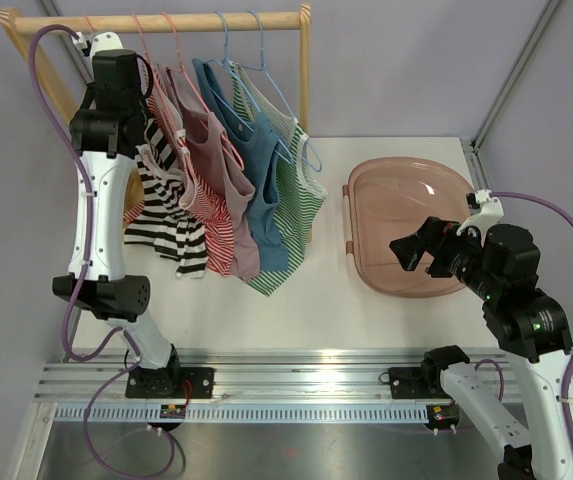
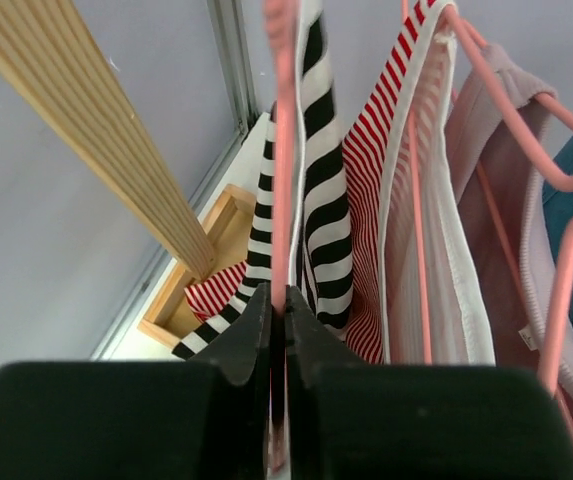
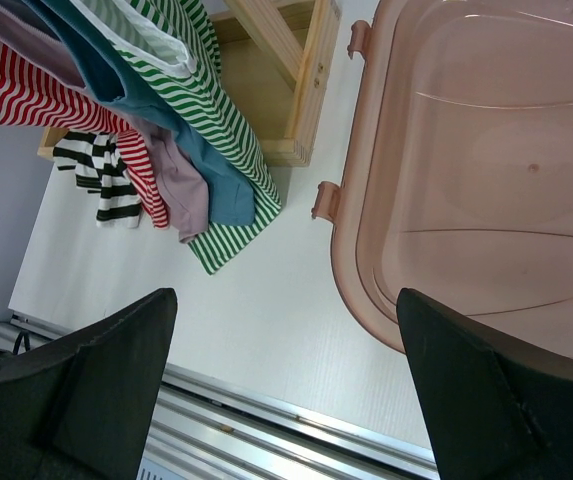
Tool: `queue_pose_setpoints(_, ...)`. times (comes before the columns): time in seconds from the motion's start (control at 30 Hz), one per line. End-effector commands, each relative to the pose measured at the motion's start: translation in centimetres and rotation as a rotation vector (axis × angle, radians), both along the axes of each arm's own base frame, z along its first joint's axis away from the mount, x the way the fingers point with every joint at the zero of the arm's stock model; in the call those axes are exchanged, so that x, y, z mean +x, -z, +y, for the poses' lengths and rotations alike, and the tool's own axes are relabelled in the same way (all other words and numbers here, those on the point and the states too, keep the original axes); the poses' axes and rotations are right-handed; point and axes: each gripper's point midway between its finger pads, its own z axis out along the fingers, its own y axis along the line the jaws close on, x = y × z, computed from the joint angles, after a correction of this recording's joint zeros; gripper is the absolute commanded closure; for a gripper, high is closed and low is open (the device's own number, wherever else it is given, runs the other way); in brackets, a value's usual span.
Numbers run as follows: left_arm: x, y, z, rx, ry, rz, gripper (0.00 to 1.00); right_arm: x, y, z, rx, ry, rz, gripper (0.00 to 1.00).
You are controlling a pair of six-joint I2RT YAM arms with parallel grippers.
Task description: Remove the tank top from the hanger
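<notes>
Several tank tops hang on hangers from a wooden rail (image 1: pixel 166 22). The leftmost is black-and-white striped (image 1: pixel 161 215) (image 2: pixel 324 200) and hangs on a pink hanger (image 2: pixel 283 200). My left gripper (image 2: pixel 284 295) is up at the rail's left end (image 1: pixel 149 90), jaws shut on that hanger's pink wire, with the striped cloth just beyond the fingertips. My right gripper (image 1: pixel 416 250) (image 3: pixel 286 300) hovers open over the near edge of the basin, holding nothing.
To the right hang red-striped (image 2: pixel 391 150), mauve (image 1: pixel 221 170), blue (image 1: pixel 261 190) and green-striped (image 1: pixel 296 215) tops. A pink translucent basin (image 1: pixel 351 215) (image 3: pixel 346 250) lies on the white table at the right. The rack's wooden foot (image 3: pixel 301 90) stands behind the clothes.
</notes>
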Motion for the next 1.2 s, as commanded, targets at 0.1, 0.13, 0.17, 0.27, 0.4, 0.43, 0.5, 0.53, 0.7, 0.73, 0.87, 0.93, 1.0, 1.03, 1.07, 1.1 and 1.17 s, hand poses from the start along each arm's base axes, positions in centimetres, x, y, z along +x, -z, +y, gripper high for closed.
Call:
queue_pose_setpoints(0.1, -1.2, -5.4, -0.1, -0.013, 0.019, -0.159, 1.00, 0.3, -0.5, 0.8, 0.022, -0.039, -0.029, 0.00)
queue_pose_setpoints(0.13, -1.7, -6.0, -0.1, -0.016, 0.020, -0.172, 1.00, 0.3, -0.5, 0.9, 0.023, -0.040, -0.027, 0.01)
queue_pose_setpoints(0.17, -2.1, -6.5, 0.0, -0.015, 0.020, -0.187, 1.00, 0.4, -0.4, 0.8, 0.022, -0.038, -0.026, 0.01)
queue_pose_setpoints(0.27, -3.8, -8.7, -0.2, -0.022, 0.037, -0.248, 1.00, 0.3, -0.5, 0.9, 0.025, -0.041, -0.028, 0.00)
queue_pose_setpoints(0.4, -6.1, -10.7, -0.2, -0.026, 0.049, -0.299, 1.00, 0.3, -0.6, 1.0, 0.031, -0.044, -0.031, 0.01)
queue_pose_setpoints(0.43, -6.7, -11.1, -0.2, -0.028, 0.051, -0.307, 1.00, 0.3, -0.6, 1.0, 0.034, -0.047, -0.034, 0.01)
queue_pose_setpoints(0.5, -8.4, -11.5, -0.2, -0.046, 0.056, -0.316, 1.00, 0.2, -0.6, 1.1, 0.037, -0.050, -0.033, 0.00)
queue_pose_setpoints(0.53, -8.9, -11.4, -0.5, -0.053, 0.073, -0.309, 1.00, 0.2, -0.6, 1.1, 0.038, -0.050, -0.032, 0.01)
queue_pose_setpoints(0.7, -14.3, -10.7, -1.6, -0.098, 0.151, -0.302, 1.00, 0.3, -0.7, 1.1, 0.034, -0.051, -0.039, 0.01)
queue_pose_setpoints(0.73, -15.1, -10.5, -2.0, -0.106, 0.171, -0.300, 1.00, 0.4, -0.7, 1.1, 0.033, -0.052, -0.041, 0.00)
queue_pose_setpoints(0.87, -18.6, -8.2, -5.5, -0.181, 0.379, -0.264, 1.00, 0.7, -1.0, 1.3, 0.029, -0.061, -0.045, 0.00)
queue_pose_setpoints(0.93, -21.0, -7.8, -6.7, -0.209, 0.453, -0.276, 1.00, 0.8, -1.3, 1.5, 0.032, -0.072, -0.053, 0.01)
queue_pose_setpoints(1.0, -21.8, -5.6, -8.2, -0.251, 0.528, -0.227, 1.00, 0.9, -1.5, 1.6, 0.035, -0.076, -0.062, 0.01)
queue_pose_setpoints(1.03, -23.5, -5.7, -8.5, -0.255, 0.554, -0.251, 1.00, 1.0, -1.7, 1.7, 0.040, -0.083, -0.065, 0.00)
queue_pose_setpoints(1.07, -24.0, -4.7, -8.5, -0.265, 0.556, -0.231, 1.00, 1.2, -1.8, 1.9, 0.044, -0.087, -0.070, 0.01)
queue_pose_setpoints(1.1, -24.4, -3.4, -8.7, -0.274, 0.562, -0.200, 1.00, 1.1, -1.7, 2.1, 0.049, -0.101, -0.068, 0.00)
queue_pose_setpoints(1.17, -26.6, -2.0, -9.2, -0.283, 0.604, -0.176, 1.00, 1.2, -1.9, 2.5, 0.061, -0.120, -0.070, 0.00)
